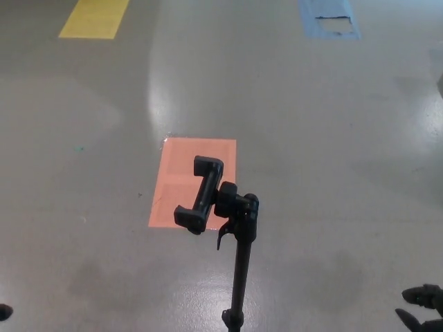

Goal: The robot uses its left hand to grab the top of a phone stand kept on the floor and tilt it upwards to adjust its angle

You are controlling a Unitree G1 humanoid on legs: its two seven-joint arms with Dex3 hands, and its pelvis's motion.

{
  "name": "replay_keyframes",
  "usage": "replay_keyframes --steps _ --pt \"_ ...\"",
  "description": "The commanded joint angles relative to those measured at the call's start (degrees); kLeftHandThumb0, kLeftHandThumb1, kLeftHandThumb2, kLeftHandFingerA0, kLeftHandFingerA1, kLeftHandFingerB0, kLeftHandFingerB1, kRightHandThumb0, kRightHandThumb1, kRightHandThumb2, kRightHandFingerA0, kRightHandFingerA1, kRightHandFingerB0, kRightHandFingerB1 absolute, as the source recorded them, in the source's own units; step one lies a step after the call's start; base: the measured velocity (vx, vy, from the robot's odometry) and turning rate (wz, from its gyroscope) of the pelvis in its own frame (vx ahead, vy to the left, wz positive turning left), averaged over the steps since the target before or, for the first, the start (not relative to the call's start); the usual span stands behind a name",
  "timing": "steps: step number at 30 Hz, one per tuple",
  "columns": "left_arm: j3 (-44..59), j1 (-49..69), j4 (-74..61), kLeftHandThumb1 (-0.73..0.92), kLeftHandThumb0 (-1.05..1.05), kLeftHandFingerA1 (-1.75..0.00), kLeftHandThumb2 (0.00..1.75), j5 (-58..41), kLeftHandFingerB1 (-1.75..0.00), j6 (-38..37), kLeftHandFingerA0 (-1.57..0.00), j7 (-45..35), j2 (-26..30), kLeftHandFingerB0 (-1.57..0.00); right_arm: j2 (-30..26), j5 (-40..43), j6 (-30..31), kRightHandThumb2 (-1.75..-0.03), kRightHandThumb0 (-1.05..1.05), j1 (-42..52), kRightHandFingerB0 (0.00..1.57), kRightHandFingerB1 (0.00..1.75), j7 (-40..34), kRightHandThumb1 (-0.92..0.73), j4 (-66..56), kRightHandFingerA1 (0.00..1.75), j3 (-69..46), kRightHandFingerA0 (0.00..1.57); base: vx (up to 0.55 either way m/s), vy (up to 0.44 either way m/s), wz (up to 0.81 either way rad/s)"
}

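Standing nearest on floor: phone stand, clamp head untouched | right hand peeking at corner, fingers apart, holding nothing | left hand just a fingertip showing | grab and tilt both pending.

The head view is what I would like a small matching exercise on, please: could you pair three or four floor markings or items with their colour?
Things:
1. phone stand
2. floor patch behind the stand's clamp
3. floor patch at top left
4. floor patch at top right

Colours:
A. yellow
B. blue
C. black
D. salmon orange

Pairs: 1-C, 2-D, 3-A, 4-B
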Motion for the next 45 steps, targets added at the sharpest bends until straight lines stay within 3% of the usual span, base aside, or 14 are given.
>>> replay_keyframes --steps 1,8,9,11,13,14,15,18,24,25,26,27,29,45 --pt "-0.63 1.21 2.51 0.68 -0.79 -0.4 0.97 0.75 -0.36 -3.82 -0.07 -1.87 1.1 -0.06 -0.84 -0.14 -2.77 -0.64 -0.58 0.75 0.19 0.29 0.48 -0.8 2.82 0.35 0.2 0.18 0.0 0.0 0.0" --pt "-0.04 3.04 2.71 0.68 -0.8 -0.42 1.0 0.28 -0.31 -6.36 -0.11 0.23 1.21 -0.05 0.1 0.19 -4.88 -0.66 -0.63 1.66 0.18 0.29 -1.44 -0.82 3.48 0.37 -0.2 0.18 0.0 0.0 0.0" --pt "-0.33 3.47 2.46 0.68 -0.81 -0.42 0.99 0.73 -0.28 -7.96 -0.12 1.41 1.16 -0.05 0.16 0.19 -5.34 -1.11 -0.34 2.05 0.0 0.48 -1.81 -0.58 3.6 0.5 -0.3 0.01 0.0 0.0 0.0" --pt "-0.52 3.88 2.04 0.69 -0.84 -0.43 1.02 1.06 -0.24 -10.5 -0.11 2.87 1.19 0.0 0.35 0.08 -6.06 -1.11 -0.34 2.4 0.0 0.48 -2.36 -0.58 3.83 0.5 -0.33 0.01 0.0 0.0 0.0" --pt "-1.17 3.84 0.93 0.67 -0.86 -0.41 1.01 1.75 -0.24 -14.3 -0.11 5.04 1.23 -0.02 0.69 0.15 -6.6 -1.11 -0.34 2.88 0.0 0.48 -3.04 -0.58 4.19 0.5 -0.56 0.02 0.0 0.0 0.0" --pt "-1.66 3.67 0.53 0.81 -0.82 -0.27 0.65 2.23 -0.23 -15.07 -0.16 5.78 1.32 -0.07 0.72 0.1 -6.61 -1.1 -0.34 2.89 0.0 0.48 -3.14 -0.57 4.29 0.5 -0.56 0.02 0.0 0.0 0.0" --pt "-2.68 3.31 -0.36 0.66 -0.83 -0.41 0.98 3.34 -0.28 -16.49 -0.1 7.14 1.57 -0.04 0.77 0.28 -6.68 -1.11 -0.34 2.92 0.0 0.48 -2.94 -0.58 4.36 0.5 -0.74 0.02 0.0 0.0 0.0" --pt "-5.32 2.4 -3.41 0.69 -0.85 -0.43 1.03 6.03 -0.23 -21.34 -0.11 10.06 2.43 0.0 0.77 0.47 -6.64 -1.1 -0.34 2.92 0.0 0.48 -2.65 -0.58 4.56 0.5 -1.04 0.02 0.0 0.0 0.0" --pt "-10.64 1.04 -15.44 0.72 -0.86 -0.36 1.06 13.51 -0.19 -29.84 -0.17 15.27 7.11 0.0 0.44 0.02 -6.57 -1.1 -0.34 2.9 0.01 0.48 -2.59 -0.58 4.75 0.5 -0.86 0.03 0.0 0.0 0.0" --pt "-11.36 0.88 -20.7 0.88 -0.82 -0.25 0.68 15.44 -0.2 -30.78 -0.15 15.82 8.51 -0.01 0.21 -0.06 -6.7 -1.1 -0.34 2.76 0.01 0.48 -2.47 -0.57 4.82 0.5 -0.85 0.03 0.0 0.0 0.0" --pt "-11.57 0.89 -22.05 0.88 -0.82 -0.25 0.68 15.88 -0.2 -30.94 -0.15 15.98 8.86 -0.01 0.15 -0.09 -6.71 -1.1 -0.34 2.72 0.01 0.48 -2.44 -0.57 4.84 0.5 -0.85 0.03 0.0 0.0 0.0" --pt "-11.75 1.04 -24.0 0.86 -0.81 -0.26 0.67 16.26 -0.2 -31.3 -0.17 16.09 9.36 -0.01 0.12 -0.14 -6.73 -0.64 -0.61 2.73 0.16 0.29 -2.46 -0.81 4.86 0.37 -0.83 0.2 0.0 0.0 0.0" --pt "-11.71 1.44 -28.05 0.66 -0.83 -0.42 1.0 16.85 -0.21 -32.09 -0.13 15.99 10.22 -0.01 0.03 -0.42 -6.68 -0.64 -0.6 2.8 0.16 0.29 -2.51 -0.81 4.78 0.36 -0.59 0.2 0.0 0.0 0.0" --pt "-15.32 -4.22 -51.64 0.64 -0.88 -0.31 0.97 26.93 -0.12 -30.24 -0.14 13.32 16.27 0.0 -0.28 -0.38 -5.03 -0.64 -0.58 1.33 0.17 0.29 -1.42 -0.8 4.59 0.35 -0.6 0.18 0.0 0.0 0.0"
